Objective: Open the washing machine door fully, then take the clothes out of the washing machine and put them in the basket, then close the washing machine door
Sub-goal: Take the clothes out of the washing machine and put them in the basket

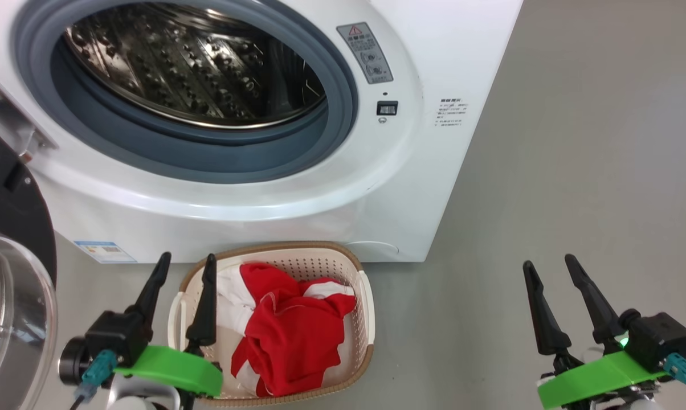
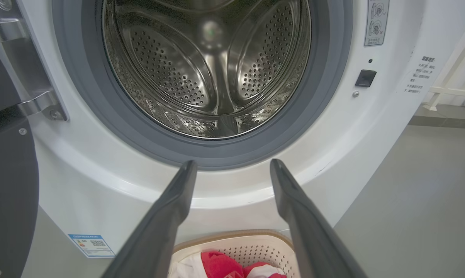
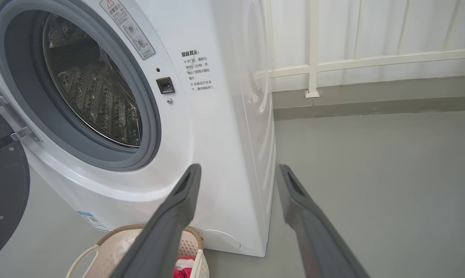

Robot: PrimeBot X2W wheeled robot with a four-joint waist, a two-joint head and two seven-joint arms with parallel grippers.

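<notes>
Grey floor carries washing machine and basket. Basket sits under left end effector, close against machine base. Bare floor stretches ahead of right end effector.

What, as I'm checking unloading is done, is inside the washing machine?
Inside the washing machine is its bare steel drum, with nothing seen lying in it. The grey seal covers the drum's lowest front strip.

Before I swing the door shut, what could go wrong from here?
1. The open left gripper hovers before the white front-loading washing machine, where the glossy black-rimmed round door would probably sweep; it may get struck.
2. The cream perforated basket of red-and-white clothes sits close in front of the machine; an arm reaching for the door might knock it.
</notes>
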